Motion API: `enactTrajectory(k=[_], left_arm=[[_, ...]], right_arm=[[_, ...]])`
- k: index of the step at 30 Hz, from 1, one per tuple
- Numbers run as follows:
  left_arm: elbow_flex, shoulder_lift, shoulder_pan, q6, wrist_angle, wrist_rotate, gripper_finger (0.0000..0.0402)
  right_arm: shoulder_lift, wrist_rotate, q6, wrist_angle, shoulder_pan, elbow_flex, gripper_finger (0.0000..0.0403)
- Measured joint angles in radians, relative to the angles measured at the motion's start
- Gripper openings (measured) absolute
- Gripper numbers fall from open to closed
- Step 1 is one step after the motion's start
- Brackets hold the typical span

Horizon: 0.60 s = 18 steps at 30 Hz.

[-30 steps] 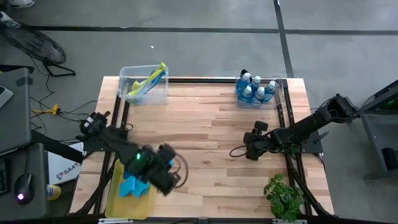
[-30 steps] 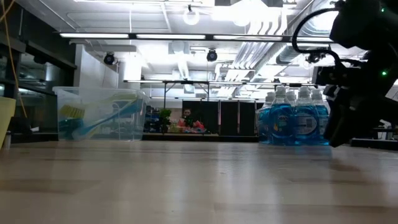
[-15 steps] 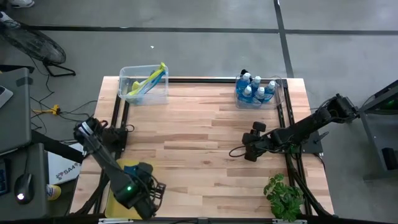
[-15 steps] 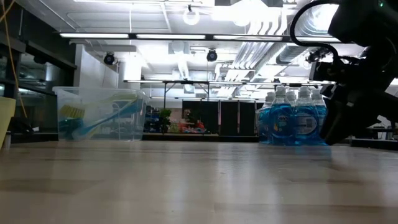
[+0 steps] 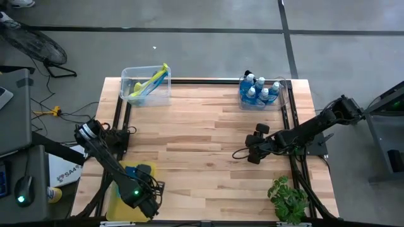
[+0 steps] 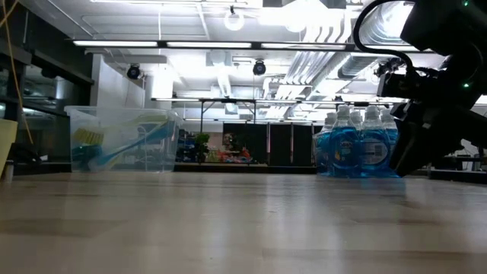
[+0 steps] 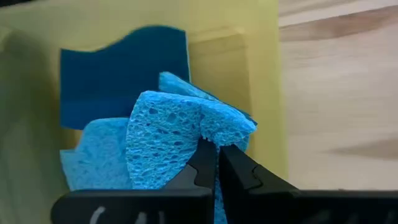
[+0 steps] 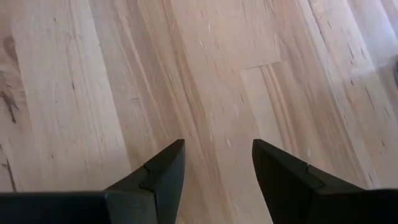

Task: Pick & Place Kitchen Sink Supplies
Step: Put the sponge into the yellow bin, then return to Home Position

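Observation:
A yellow tray (image 5: 115, 200) sits at the table's near left corner with flat blue sponges in it. One is dark blue (image 7: 118, 74) and one light blue (image 7: 93, 158). My left gripper (image 5: 146, 200) hangs over the tray, pointing down, shut on a bent light-blue sponge (image 7: 180, 134). My right gripper (image 5: 249, 142) stands open over bare wood right of the middle, with nothing between its fingers (image 8: 217, 168). Dish brushes (image 5: 151, 81) lean in a clear bin at the far left. Soap bottles (image 5: 259, 90) stand in a clear bin at the far right. My left gripper pinches the light-blue sponge's edge (image 7: 208, 140) between its two shut fingers, coming from above and pointing down. The sponge is bent into a fold ahead of the fingertips, just over the sponges in the tray. Whether it rests on them I cannot tell.
A small green plant (image 5: 287, 198) stands at the near right corner. Dark frame rails run along the table's left and right sides. The wooden top (image 5: 202, 139) between the bins and the arms is bare.
My left gripper has swung toward the table's near left corner and sunk toward the yellow tray, rolling about its own axis, with the light-blue sponge still between its shut fingers. My right arm has kept still.

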Motion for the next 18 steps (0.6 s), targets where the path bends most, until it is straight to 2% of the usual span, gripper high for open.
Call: enactTrajectory(k=[6, 10, 14, 18], left_arm=[[-0.093, 0.0, 0.0, -0.007, 0.128, 0.014, 0.0001], [-0.116, 0.0, -0.001, -0.004, 0.163, -0.026, 0.0016], [-0.105, 0.0, -0.001, 0.027, 0.143, -0.048, 0.0059], [-0.069, 0.0, -0.001, 0.051, 0.086, -0.055, 0.012]], right_arm=[[0.0, 0.002, -0.001, 0.002, 0.0, 0.0, 0.0181], [0.0, 0.001, 0.0, 0.002, 0.0, 0.0, 0.0181], [0.0, 0.001, -0.002, 0.002, 0.0, 0.0, 0.0181], [0.0, 0.001, -0.003, 0.002, 0.0, 0.001, 0.0181]])
